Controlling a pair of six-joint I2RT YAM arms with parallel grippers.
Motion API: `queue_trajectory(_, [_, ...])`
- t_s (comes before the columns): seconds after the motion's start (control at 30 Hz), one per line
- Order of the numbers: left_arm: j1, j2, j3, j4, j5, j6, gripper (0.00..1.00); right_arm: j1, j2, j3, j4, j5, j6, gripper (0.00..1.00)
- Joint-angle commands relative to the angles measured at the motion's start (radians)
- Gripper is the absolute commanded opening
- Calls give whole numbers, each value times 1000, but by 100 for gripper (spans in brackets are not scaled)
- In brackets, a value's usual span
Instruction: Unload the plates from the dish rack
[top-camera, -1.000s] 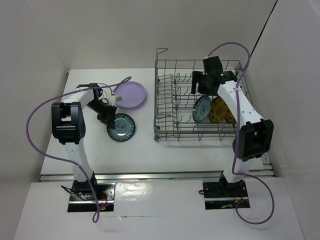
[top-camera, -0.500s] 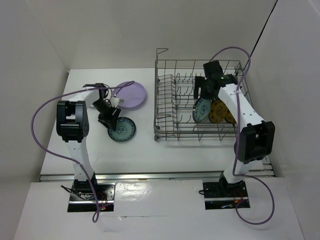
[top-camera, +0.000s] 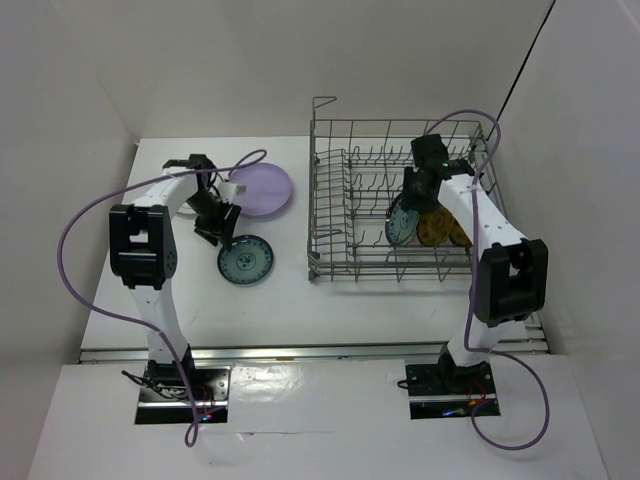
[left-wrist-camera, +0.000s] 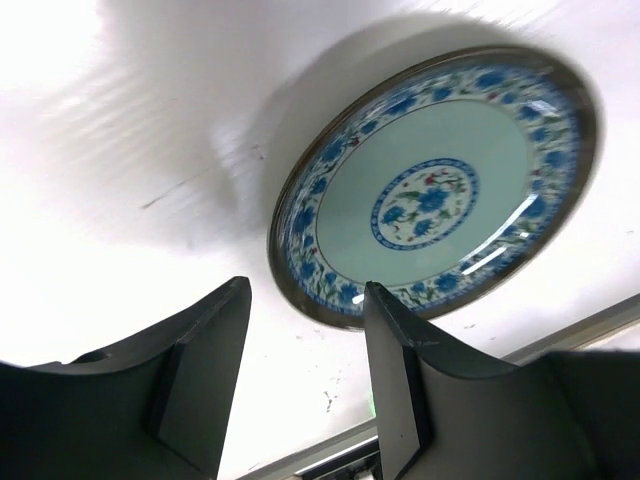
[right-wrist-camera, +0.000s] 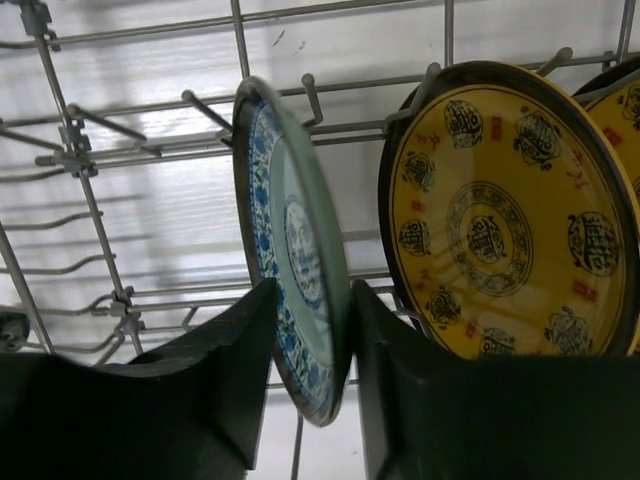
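A teal patterned plate (top-camera: 245, 262) (left-wrist-camera: 435, 195) lies flat on the white table. My left gripper (top-camera: 214, 220) (left-wrist-camera: 305, 292) hovers just beside its rim, open and holding nothing. A lavender plate (top-camera: 259, 189) lies flat behind it. In the grey wire dish rack (top-camera: 330, 200), a second teal plate (top-camera: 402, 222) (right-wrist-camera: 295, 250) stands upright between the tines. My right gripper (top-camera: 408, 203) (right-wrist-camera: 315, 292) is closing on its upper edge, one finger on each face. Two mustard-yellow plates (top-camera: 437, 222) (right-wrist-camera: 500, 210) stand right of it, the farther one (right-wrist-camera: 625, 90) mostly cut off.
Upright tines and cross wires (right-wrist-camera: 90, 150) surround the rack's teal plate on the left. The rack's tall back-left corner post (top-camera: 315, 105) rises above its rim. White walls enclose the table on the left, back and right. A purple cable (top-camera: 90, 215) loops off the left arm.
My left gripper opened and drew back from the teal plate, which now lies flat on the table. My right gripper came down over the rack's teal plate and is closing on it.
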Motion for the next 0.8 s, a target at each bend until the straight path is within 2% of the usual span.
queue_trajectory(0.0, [0,-118,67,-19,24,-25,62,-4,26,10,72,-48,11,41])
queue_trajectory(0.07, [0,-142,76,-19,51,-25,62,-4,26,10,72,-48,11,30])
queue_trajectory(0.1, [0,-153,85,-10,51,-36,62,-13,16,10,72,-34,11,15])
queue_trajectory(0.17, [0,-184,96,-9,61,-45,62,-13,3,22,50,-11,11,2])
queue_trajectory(0.4, [0,-225,238,10,146,-119,61,-13,-89,213,-58,131,-28,0])
queue_trajectory(0.53, [0,-274,286,38,229,-161,61,16,-153,390,-35,190,-78,0])
queue_trajectory(0.57, [0,-286,286,64,258,-171,61,26,-173,390,-2,140,-98,0])
queue_trajectory(0.6, [0,-318,286,79,277,-180,61,45,-196,390,114,74,-123,0])
queue_trajectory(0.63, [0,-335,286,98,324,-200,61,45,-255,310,193,-4,-155,0])
queue_trajectory(0.67, [0,-354,286,116,352,-211,61,56,-283,260,272,-190,-155,0])
queue_trajectory(0.7, [0,-368,277,147,384,-220,61,56,-302,214,425,-282,-143,0])
queue_trajectory(0.77, [11,-389,291,156,491,-232,64,56,-296,140,529,-426,-51,0])
